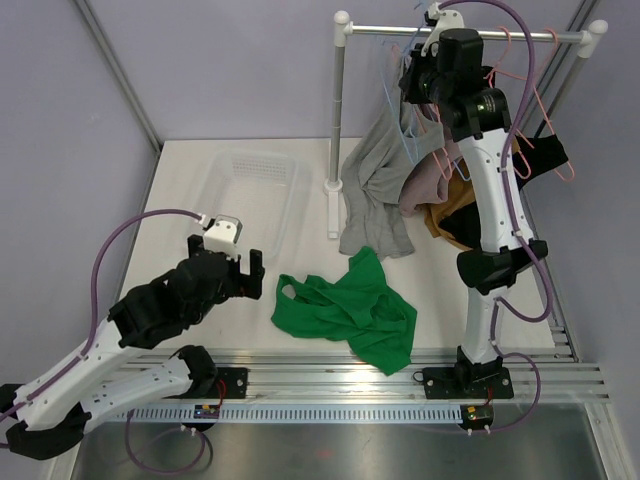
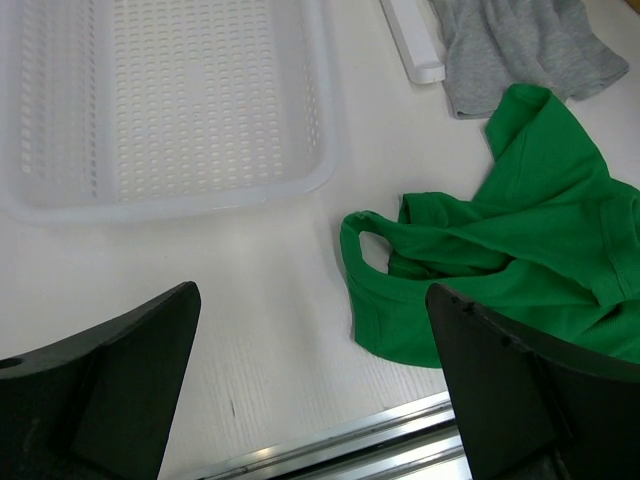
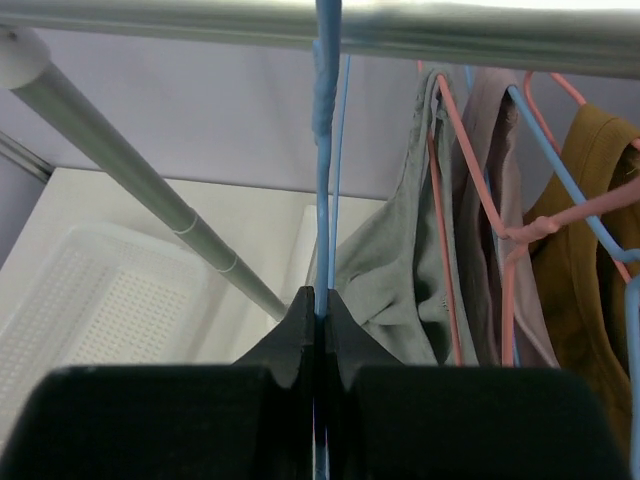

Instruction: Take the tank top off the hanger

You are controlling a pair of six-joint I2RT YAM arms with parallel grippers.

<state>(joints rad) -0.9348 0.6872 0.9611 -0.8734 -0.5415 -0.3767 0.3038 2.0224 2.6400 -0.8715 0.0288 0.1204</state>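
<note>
- left hand (image 1: 247,272) is hovering well above the counter (image 1: 180,200) with its fingers standing wide apart; it is holding nothing
- green tank top (image 1: 350,310) is lying crumpled on the counter, off any hanger, just right of the left hand and near the front edge; in the left wrist view one strap loop is pointing toward that hand
- white basket (image 1: 255,190) is sitting behind the left hand, apart from the green tank top
- right hand (image 3: 318,312) is reaching up at the rail (image 3: 450,30); its fingers are pinching shut on the thin wire of the blue hanger (image 3: 322,150), which is hanging from the rail
- grey top (image 1: 375,190) is hanging right of the blue hanger, its lower part sagging to the counter by the rack post; I cannot tell which hanger is carrying it
- pink hangers (image 3: 480,190) and a mustard garment (image 3: 585,260) are hanging further right
</note>
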